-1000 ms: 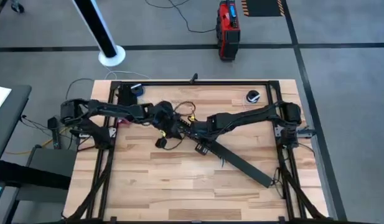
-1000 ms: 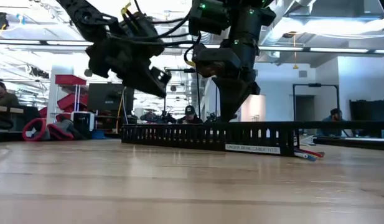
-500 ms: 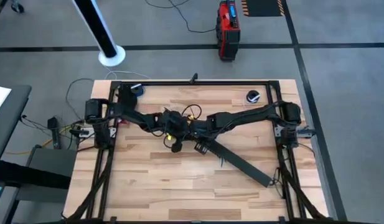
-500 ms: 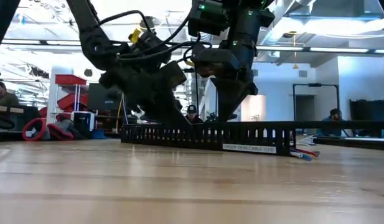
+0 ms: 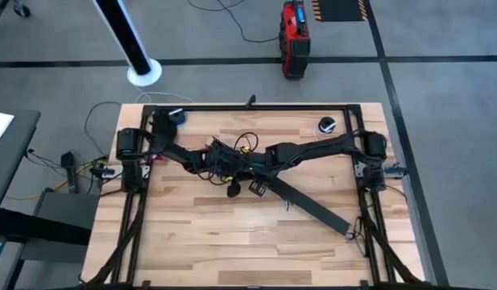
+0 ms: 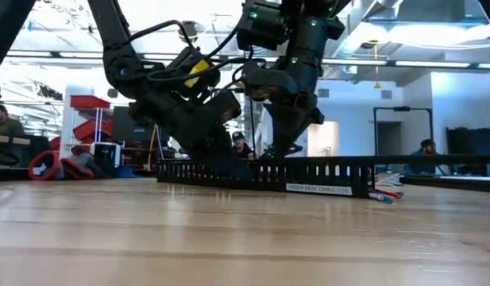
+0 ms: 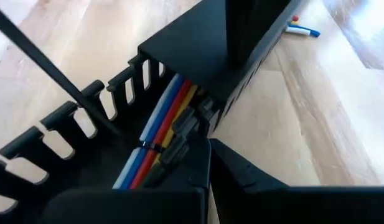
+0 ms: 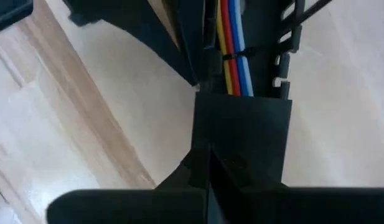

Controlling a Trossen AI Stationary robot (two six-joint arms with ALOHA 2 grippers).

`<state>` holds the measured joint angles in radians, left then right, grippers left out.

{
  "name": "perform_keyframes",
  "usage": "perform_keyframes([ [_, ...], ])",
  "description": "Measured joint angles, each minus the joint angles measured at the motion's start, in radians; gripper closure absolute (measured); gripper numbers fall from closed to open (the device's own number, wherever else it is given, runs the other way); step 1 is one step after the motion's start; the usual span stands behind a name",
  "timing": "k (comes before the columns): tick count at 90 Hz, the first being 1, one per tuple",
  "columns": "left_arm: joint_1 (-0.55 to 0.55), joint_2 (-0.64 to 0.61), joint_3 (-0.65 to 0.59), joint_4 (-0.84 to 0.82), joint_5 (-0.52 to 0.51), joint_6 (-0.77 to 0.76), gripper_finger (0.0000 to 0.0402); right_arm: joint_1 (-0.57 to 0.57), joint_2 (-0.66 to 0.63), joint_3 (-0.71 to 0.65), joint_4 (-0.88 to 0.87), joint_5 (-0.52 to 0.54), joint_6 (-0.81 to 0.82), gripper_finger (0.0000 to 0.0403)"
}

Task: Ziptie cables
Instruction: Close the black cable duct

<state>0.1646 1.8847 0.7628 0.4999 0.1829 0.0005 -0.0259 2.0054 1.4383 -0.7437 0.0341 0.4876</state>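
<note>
Cables (image 7: 155, 134), blue, red and yellow, lie banded inside the slotted channel (image 6: 260, 172) on the wooden table (image 5: 192, 234); I can't tell either gripper's finger state.

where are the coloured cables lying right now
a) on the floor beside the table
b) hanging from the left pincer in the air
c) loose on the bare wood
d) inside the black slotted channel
d: in the left wrist view the cables run along inside the black slotted channel, with a thin black zip tie round them.
</note>
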Motion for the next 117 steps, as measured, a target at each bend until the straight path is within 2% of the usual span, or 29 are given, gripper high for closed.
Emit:
perform_keyframes([
  [42,0.008,0.001,-0.001,0.012,-0.027,-0.005,0.0401,-0.062,-0.003,0.002,0.042,-0.010,-0.075,0.0403],
  [68,0.018,-0.009,0.001,-0.001,-0.023,-0.006,0.0401,-0.058,-0.085,0.019,0.000,0.018,-0.088,0.0403],
  [84,0.020,-0.066,0.001,-0.102,-0.023,0.017,0.0402,-0.046,-0.099,0.019,-0.075,0.021,-0.079,0.0403],
  [100,0.021,-0.132,0.001,-0.200,-0.034,0.031,0.0401,-0.038,-0.101,-0.039,-0.077,0.041,-0.046,0.0403],
  [117,0.025,-0.149,0.001,-0.323,-0.155,0.055,0.0401,-0.052,-0.107,-0.078,-0.026,0.045,-0.043,0.0403],
])
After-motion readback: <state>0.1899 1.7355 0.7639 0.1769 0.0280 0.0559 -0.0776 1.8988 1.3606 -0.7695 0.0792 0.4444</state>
